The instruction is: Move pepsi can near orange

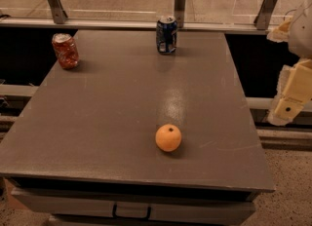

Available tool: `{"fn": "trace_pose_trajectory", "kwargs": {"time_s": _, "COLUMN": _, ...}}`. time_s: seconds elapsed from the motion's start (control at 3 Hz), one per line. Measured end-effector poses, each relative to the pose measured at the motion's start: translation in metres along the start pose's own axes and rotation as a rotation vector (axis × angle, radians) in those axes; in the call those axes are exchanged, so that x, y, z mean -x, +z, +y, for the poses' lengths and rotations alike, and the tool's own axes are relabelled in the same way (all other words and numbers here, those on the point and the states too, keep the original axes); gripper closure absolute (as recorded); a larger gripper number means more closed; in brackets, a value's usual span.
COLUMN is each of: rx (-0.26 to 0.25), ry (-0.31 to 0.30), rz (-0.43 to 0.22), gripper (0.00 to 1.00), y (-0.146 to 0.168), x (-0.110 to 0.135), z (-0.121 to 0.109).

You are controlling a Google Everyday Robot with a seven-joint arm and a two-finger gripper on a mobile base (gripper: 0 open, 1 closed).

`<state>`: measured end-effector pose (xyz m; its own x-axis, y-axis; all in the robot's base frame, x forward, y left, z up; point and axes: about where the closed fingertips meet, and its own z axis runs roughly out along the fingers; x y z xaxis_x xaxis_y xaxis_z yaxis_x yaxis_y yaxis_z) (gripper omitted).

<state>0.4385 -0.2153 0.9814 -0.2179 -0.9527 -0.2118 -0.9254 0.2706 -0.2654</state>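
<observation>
The pepsi can [166, 35], dark blue with a silver top, stands upright at the far edge of the grey table [112, 122], near the middle. The orange [168, 138] rests on the table toward the front, roughly in line with the can and well apart from it. My gripper [290, 98] hangs at the right edge of the view, beyond the table's right side and above the floor, far from both the can and the orange. It holds nothing that I can see.
A red dented soda can [65, 50] stands at the table's far left. A rail with glass panels and metal posts [181, 0] runs behind the table. A drawer handle [131, 214] shows on the table's front.
</observation>
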Motion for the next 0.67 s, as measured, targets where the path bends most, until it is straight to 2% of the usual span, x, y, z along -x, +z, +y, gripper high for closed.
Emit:
{"fn": "trace_pose_trajectory", "kwargs": {"time_s": 0.33, "rx": 0.000, "ry": 0.000, "rz": 0.000, "gripper": 0.00, "y": 0.000, "x": 0.000, "z": 0.000}}
{"fn": "trace_pose_trajectory", "kwargs": {"time_s": 0.67, "rx": 0.001, "ry": -0.032, "rz": -0.058, "gripper": 0.00, "y": 0.022, "x": 0.004, "z": -0.030}}
